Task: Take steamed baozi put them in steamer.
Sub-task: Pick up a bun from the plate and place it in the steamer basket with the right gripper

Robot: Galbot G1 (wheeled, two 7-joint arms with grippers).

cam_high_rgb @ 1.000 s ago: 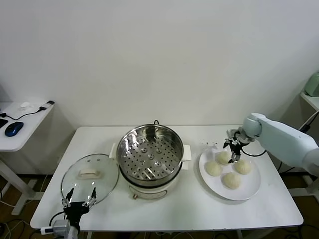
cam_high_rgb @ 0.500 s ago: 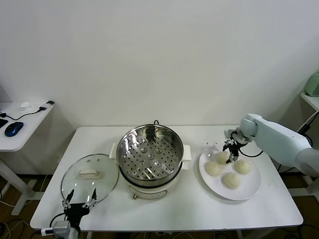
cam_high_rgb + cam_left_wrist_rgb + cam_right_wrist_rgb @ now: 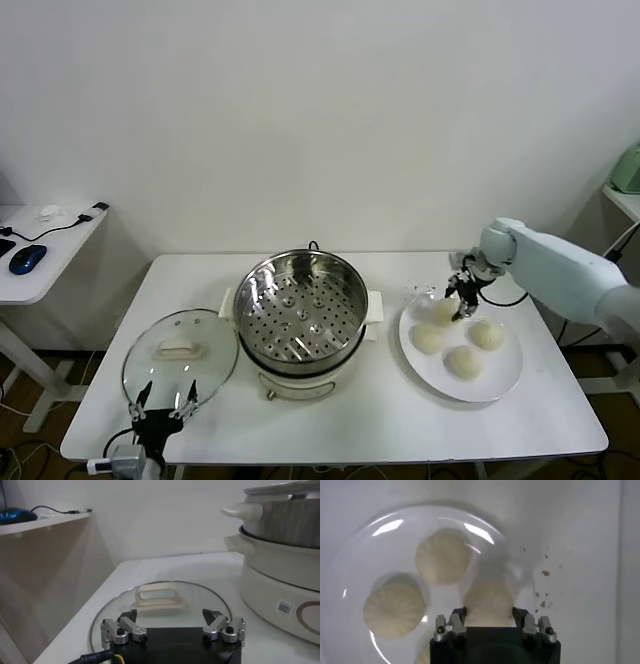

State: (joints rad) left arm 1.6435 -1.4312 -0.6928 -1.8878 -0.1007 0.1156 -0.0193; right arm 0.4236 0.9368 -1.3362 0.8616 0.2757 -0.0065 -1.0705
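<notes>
My right gripper (image 3: 456, 302) (image 3: 488, 613) is shut on one steamed baozi (image 3: 444, 311) (image 3: 488, 602), a cream-white bun held just above the far left part of the white plate (image 3: 500, 385). Three more baozi (image 3: 430, 338) (image 3: 487, 333) (image 3: 465, 362) lie on that plate; two of them (image 3: 443, 557) (image 3: 394, 609) show whole in the right wrist view. The steamer (image 3: 301, 305) (image 3: 285, 555), a shiny pot with a perforated floor, stands at the table's middle with nothing in it. My left gripper (image 3: 160, 402) (image 3: 172, 622) hangs open at the front left.
A round glass lid (image 3: 180, 358) (image 3: 160, 597) with a white handle lies flat left of the steamer, just beyond my left gripper. Crumbs dot the table beside the plate (image 3: 545, 572). A side desk with a blue mouse (image 3: 27, 258) stands at the far left.
My right gripper has shut on the baozi at the plate's far left and raised it a little up and toward the steamer. The left arm has not moved.
</notes>
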